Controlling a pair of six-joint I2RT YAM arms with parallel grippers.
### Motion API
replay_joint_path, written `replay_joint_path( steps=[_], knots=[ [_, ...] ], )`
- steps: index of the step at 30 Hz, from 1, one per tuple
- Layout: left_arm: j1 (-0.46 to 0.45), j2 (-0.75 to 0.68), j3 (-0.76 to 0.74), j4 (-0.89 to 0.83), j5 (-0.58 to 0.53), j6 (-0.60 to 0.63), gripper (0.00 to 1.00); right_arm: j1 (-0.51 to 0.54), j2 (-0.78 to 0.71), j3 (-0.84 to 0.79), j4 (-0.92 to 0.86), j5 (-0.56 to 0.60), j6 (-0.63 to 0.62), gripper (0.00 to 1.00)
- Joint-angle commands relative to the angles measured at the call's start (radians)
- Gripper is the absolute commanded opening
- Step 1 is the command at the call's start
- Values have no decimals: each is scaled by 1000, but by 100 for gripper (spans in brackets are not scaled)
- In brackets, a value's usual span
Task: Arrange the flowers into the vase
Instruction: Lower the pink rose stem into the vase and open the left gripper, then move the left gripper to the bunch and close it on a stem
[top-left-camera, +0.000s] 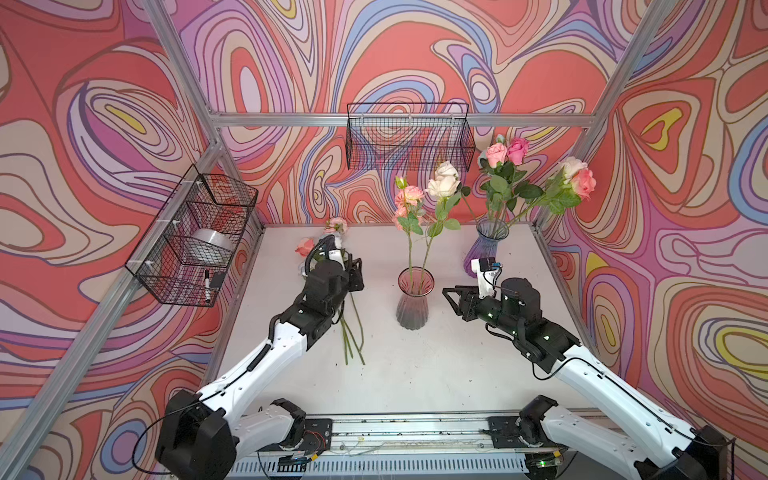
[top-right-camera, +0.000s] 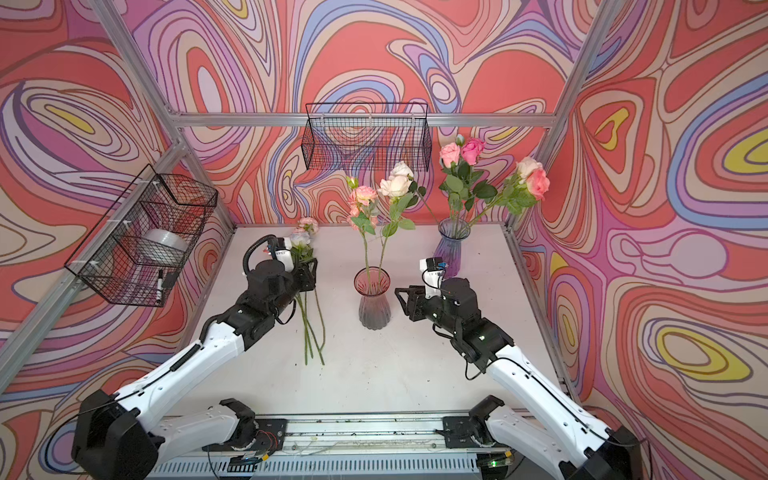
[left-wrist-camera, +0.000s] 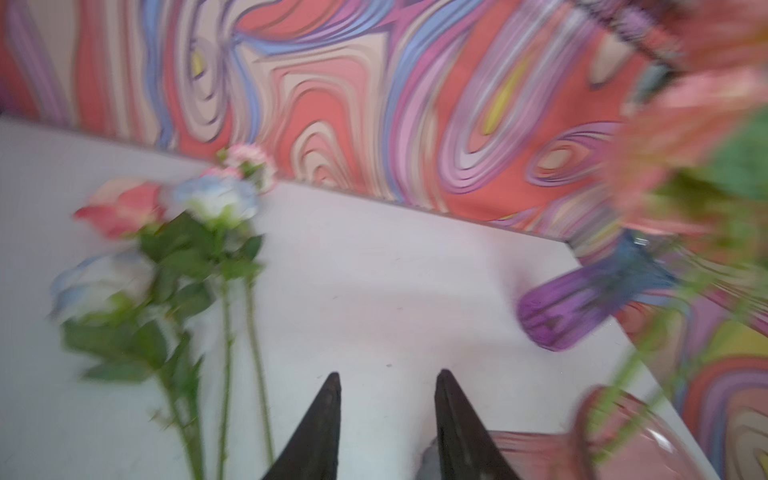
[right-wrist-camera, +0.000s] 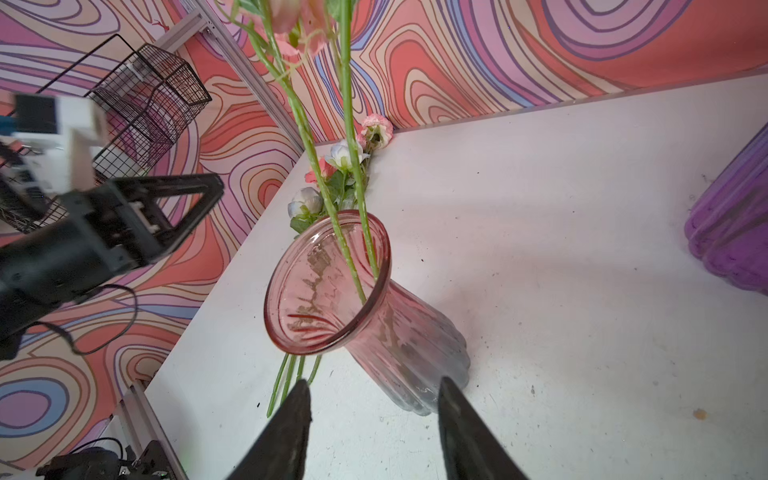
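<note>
A pink glass vase (top-left-camera: 412, 299) (right-wrist-camera: 332, 286) stands mid-table and holds two flowers, a white rose (top-left-camera: 444, 183) and a frilly pink bloom (top-left-camera: 409, 195). Several loose flowers (top-left-camera: 352, 328) (left-wrist-camera: 216, 203) lie flat on the table to its left, blooms toward the back wall. My left gripper (top-left-camera: 356, 272) (left-wrist-camera: 387, 374) hovers over their stems, open and empty. The left wrist view is blurred. To the right of the vase my right gripper (top-left-camera: 451, 297) (right-wrist-camera: 372, 384) points at its base, open with nothing between its fingers.
A purple vase (top-left-camera: 484, 249) with several roses stands at the back right. A wire basket (top-left-camera: 195, 237) with a tape roll and a marker hangs on the left wall. Another wire basket (top-left-camera: 409, 137) hangs on the back wall. Metal frame posts edge the table.
</note>
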Motion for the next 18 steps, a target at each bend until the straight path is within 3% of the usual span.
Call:
replay_joint_path(
  steps=[1,6,15,18],
  knots=[
    [70,113,34,-250,63,-119,34,3,12,-13,41,-14,22,50],
    [83,318,137,-334,115,-46,33,3,43,-57,118,-85,99,48],
    [84,496,232,-403,-30,-25,34,3,59,-75,190,-289,101,49],
    [84,546,263,-416,-46,-9,34,3,60,-84,194,-289,101,49]
  ],
)
